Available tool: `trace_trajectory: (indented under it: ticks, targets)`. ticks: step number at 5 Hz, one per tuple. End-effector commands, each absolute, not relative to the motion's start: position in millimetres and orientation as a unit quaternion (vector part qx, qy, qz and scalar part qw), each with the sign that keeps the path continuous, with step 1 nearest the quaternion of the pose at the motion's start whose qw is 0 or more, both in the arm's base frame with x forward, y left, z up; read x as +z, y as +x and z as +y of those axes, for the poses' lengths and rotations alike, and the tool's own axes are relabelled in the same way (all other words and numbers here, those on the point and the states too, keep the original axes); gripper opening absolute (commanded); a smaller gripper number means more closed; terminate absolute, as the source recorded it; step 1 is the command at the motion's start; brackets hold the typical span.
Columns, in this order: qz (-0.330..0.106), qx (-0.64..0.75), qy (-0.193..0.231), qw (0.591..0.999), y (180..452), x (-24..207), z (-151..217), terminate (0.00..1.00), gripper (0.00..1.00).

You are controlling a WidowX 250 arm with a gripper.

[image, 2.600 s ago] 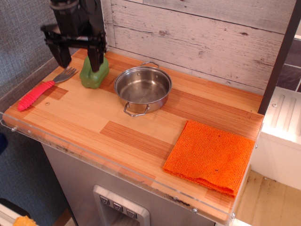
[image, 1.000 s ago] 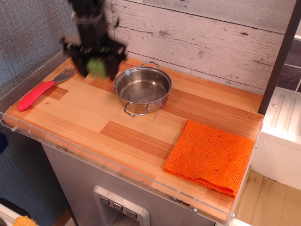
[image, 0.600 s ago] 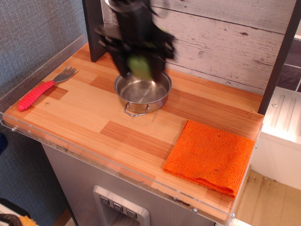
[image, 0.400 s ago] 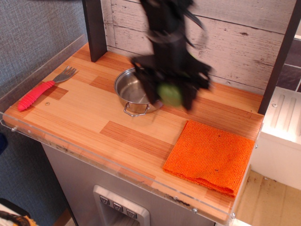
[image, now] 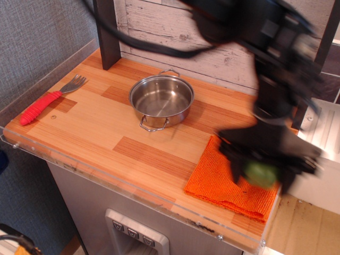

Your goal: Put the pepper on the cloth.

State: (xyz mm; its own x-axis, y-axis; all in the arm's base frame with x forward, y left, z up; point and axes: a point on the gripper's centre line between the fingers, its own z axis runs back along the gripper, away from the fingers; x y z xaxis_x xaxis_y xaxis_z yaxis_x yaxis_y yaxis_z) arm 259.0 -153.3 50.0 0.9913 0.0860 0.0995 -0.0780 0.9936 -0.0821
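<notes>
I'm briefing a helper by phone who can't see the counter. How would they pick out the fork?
Start at the wooden counter and go to its left edge, away from the steel pot in the middle. The fork lies flat there, alone, its metal tines pointing toward the back wall. Its ribbed, bright red handle sets it apart.

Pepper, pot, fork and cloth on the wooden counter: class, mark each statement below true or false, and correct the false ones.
1. The pepper lies inside the pot. False: the gripper holds it over the cloth.
2. The pot is empty. True.
3. The fork has a blue handle. False: the handle is red.
4. The cloth is orange. True.
5. The fork lies at the counter's left end. True.
</notes>
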Motion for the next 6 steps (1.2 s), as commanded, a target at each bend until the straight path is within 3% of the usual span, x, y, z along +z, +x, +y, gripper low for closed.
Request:
trace_trajectory:
  ticks: [1,3,6]
  targets:
    - [-0.064,0.060,-0.030,0.996,251.2,50.2,-182.3,0.00,0.00]
    - [-0.111,0.076,-0.038,0.990,252.0,76.9,-158.5,0.00,0.00]
    - [-0.085,0.109,-0.029,0.990,251.3,63.6,-112.9,0.00,0.00]
